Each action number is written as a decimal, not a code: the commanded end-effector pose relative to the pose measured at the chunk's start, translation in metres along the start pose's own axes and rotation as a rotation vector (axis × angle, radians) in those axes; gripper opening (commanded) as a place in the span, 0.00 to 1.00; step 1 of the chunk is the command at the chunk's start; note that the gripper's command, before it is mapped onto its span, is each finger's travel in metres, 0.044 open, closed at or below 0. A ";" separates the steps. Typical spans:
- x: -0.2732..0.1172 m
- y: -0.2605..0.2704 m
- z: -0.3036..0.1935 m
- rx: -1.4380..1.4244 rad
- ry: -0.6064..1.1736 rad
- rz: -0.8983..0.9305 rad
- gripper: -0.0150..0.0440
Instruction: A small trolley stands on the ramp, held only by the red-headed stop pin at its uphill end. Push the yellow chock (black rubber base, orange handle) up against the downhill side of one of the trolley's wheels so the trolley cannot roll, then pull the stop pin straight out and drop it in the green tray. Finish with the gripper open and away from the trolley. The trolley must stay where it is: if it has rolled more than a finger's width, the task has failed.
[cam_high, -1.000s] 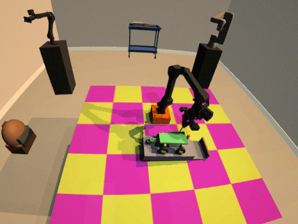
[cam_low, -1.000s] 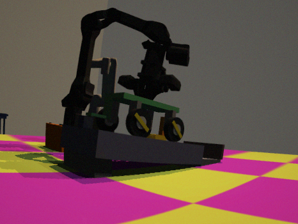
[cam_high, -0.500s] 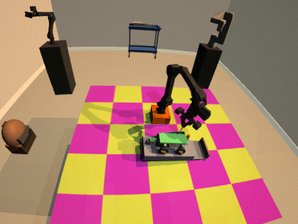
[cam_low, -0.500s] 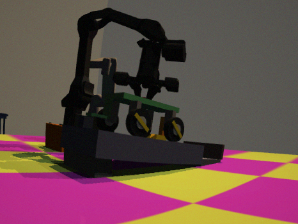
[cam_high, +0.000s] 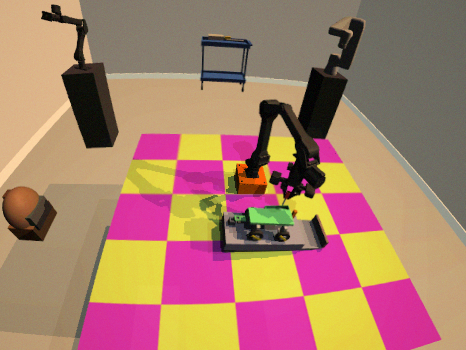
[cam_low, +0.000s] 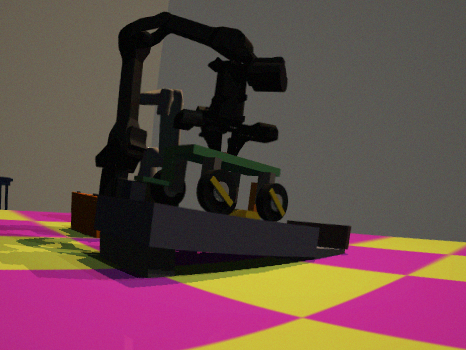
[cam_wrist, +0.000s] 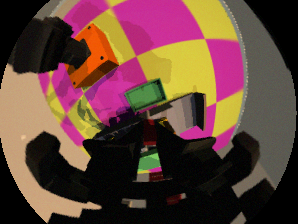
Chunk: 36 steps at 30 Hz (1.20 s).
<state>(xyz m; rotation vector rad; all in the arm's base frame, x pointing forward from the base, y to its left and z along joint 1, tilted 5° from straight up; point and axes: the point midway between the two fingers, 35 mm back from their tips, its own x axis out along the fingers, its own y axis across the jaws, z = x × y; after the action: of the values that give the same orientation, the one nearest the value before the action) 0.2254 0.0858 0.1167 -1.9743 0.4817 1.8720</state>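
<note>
My gripper (cam_high: 287, 194) (cam_low: 224, 146) (cam_wrist: 148, 123) is shut on the red-headed stop pin (cam_high: 286, 196) (cam_wrist: 150, 135), whose thin shaft points down. It is above and behind the trolley, near the green tray (cam_wrist: 145, 95). The green-decked trolley (cam_high: 270, 216) (cam_low: 235, 161) stands on the grey ramp (cam_high: 303, 243) (cam_low: 230, 232) (cam_wrist: 182, 116), wheels on its surface. The yellow chock (cam_low: 246, 214) (cam_high: 294, 213) shows low behind the near wheels, its orange handle (cam_low: 253, 194) upright at the trolley's far, downhill side. Its contact with a wheel is hidden. The fingertips are partly behind the deck in the exterior view.
A dark end board (cam_high: 320, 231) (cam_low: 334, 235) closes the ramp's low end. The arm's orange base (cam_high: 251, 181) (cam_low: 85, 214) (cam_wrist: 92, 57) stands behind the ramp. The green tray lies on the chequered mat (cam_high: 200, 270) between the base and the ramp.
</note>
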 end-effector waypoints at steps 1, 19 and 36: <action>0.002 0.002 0.000 -0.109 -0.015 -0.015 0.25; 0.003 0.004 0.001 -0.432 -0.028 -0.075 0.25; 0.033 0.012 0.016 -0.431 -0.009 0.032 0.25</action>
<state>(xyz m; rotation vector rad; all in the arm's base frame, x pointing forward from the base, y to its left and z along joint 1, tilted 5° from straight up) 0.2086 0.0844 0.0917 -2.2120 0.0458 2.1065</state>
